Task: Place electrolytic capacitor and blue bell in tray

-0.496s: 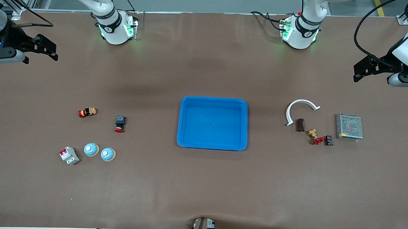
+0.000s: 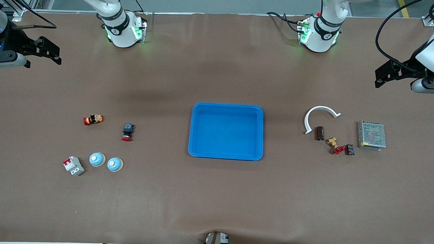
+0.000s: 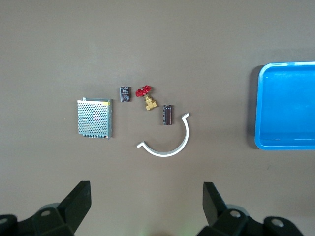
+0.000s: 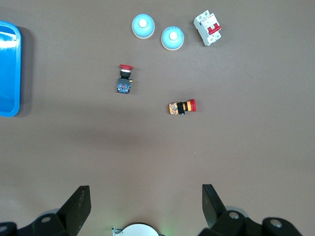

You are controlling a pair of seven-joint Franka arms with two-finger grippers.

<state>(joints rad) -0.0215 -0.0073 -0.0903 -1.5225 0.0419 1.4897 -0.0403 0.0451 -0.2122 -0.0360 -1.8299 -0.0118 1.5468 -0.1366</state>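
The bright-blue tray (image 2: 227,106) lies empty at the table's middle; its edge shows in the left wrist view (image 3: 288,142) and the right wrist view (image 4: 10,69). The electrolytic capacitor (image 2: 320,133), a dark brown cylinder, lies toward the left arm's end, also in the left wrist view (image 3: 167,115). Two blue bells (image 2: 97,159) (image 2: 114,164) stand toward the right arm's end, also in the right wrist view (image 4: 143,25) (image 4: 172,38). My left gripper (image 2: 384,75) (image 3: 146,189) is open, empty, high over the table's end. My right gripper (image 2: 48,51) (image 4: 146,192) is open, empty, high over its end.
By the capacitor lie a white curved strip (image 2: 320,113), a brass valve with a red handle (image 2: 334,144), a small black part (image 2: 350,149) and a metal mesh box (image 2: 371,135). By the bells lie a white circuit breaker (image 2: 73,165) and two red push buttons (image 2: 93,120) (image 2: 127,132).
My left gripper has shifted very slightly toward the table's middle. Nothing on the table has moved.
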